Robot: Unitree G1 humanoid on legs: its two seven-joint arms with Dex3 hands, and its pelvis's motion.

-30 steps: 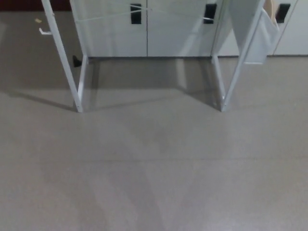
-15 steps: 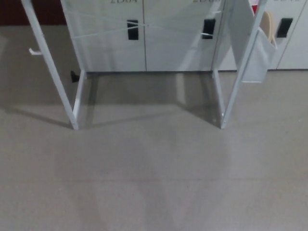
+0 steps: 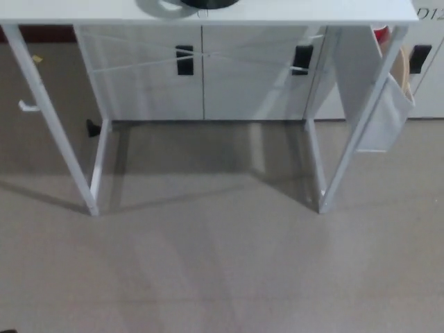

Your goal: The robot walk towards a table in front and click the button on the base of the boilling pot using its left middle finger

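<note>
A white table [image 3: 291, 12] stands ahead, its top running along the upper edge of the head view. On it, at the very top, the black bottom of the boiling pot shows, cut off by the frame, with its round grey shadow beside it. No button can be made out. Neither of my hands shows.
White table legs reach the grey floor at left [image 3: 89, 205] and right [image 3: 325, 205]. A white pouch [image 3: 386, 118] hangs from the table's right side. White cabinets with black handles [image 3: 184, 60] stand behind the table. A small hook [image 3: 28, 106] sticks out at left.
The whole picture has shifted down: the camera has tilted up or come nearer, so the tabletop and pot base now show at the top. Nothing in the scene itself moved.
</note>
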